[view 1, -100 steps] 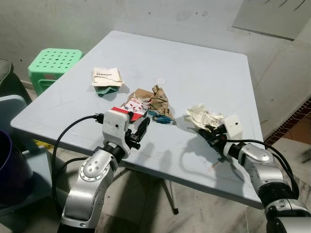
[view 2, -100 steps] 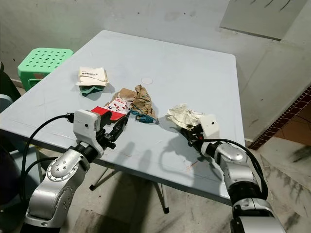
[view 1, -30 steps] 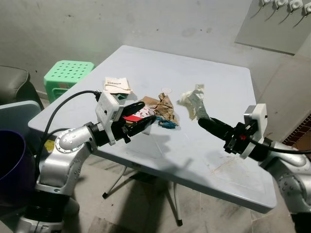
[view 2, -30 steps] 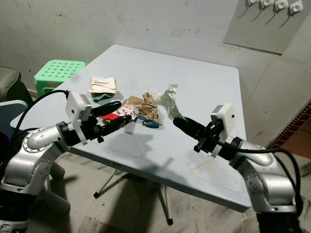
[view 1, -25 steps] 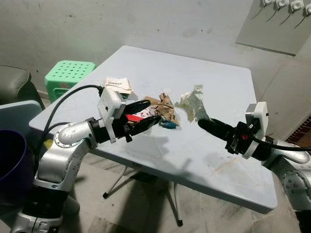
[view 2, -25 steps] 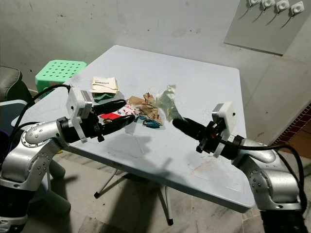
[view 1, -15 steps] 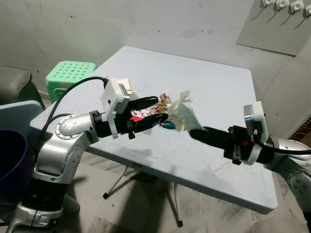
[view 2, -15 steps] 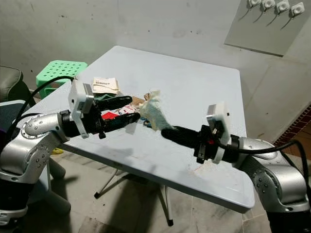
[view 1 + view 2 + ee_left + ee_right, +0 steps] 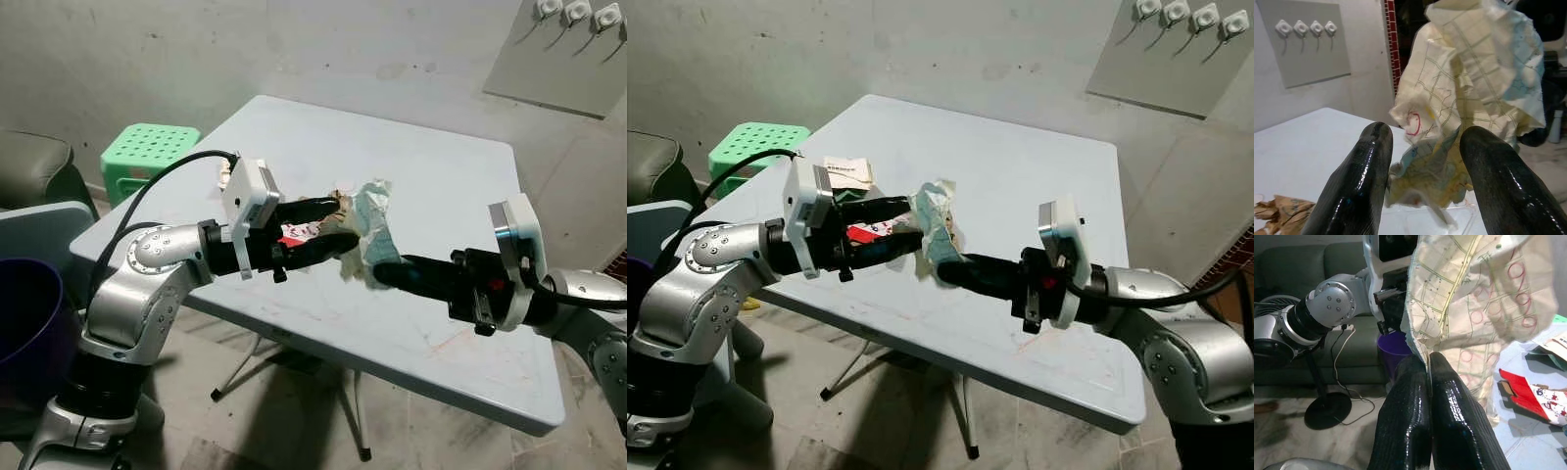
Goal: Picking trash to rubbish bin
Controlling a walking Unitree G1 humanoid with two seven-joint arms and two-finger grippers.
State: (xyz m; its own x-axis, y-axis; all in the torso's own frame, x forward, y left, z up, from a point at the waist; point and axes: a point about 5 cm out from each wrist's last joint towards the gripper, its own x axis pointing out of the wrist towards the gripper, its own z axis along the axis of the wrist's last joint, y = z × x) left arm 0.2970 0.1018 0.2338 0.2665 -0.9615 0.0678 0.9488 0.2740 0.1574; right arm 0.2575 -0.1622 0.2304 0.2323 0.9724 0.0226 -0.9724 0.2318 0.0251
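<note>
**Crumpled paper pinched by right gripper, left gripper spread just beside it**

The right gripper [image 9: 945, 266] has its 2 black fingers [image 9: 1415, 431] pressed together on a fold of the crumpled paper [image 9: 936, 227], which hangs in the air above the near edge of the table [image 9: 431, 186]. The sheet is thin and creased, cream with a printed grid of fine lines and red circles, with some pale blue patches; it stands up from the fingertips in a loose bunch.

The left gripper [image 9: 348, 225] points toward the right one, its 2 fingers [image 9: 1359, 181] spread apart. In the left wrist view the paper sits just past and between the tips; whether they touch it cannot be told.

On the table behind the grippers, near its middle: a red and white carton scrap [image 9: 1530, 399], flattened, and a brown crumpled paper scrap [image 9: 1278, 210]. A cream packet [image 9: 847, 171] lies farther toward the left edge.

Table top is smooth, pale blue-grey, square. A green perforated plastic stool [image 9: 147, 147] stands beyond its left side. A purple bin [image 9: 29, 313], round and smooth-walled, stands on the floor near the robot's left arm.
</note>
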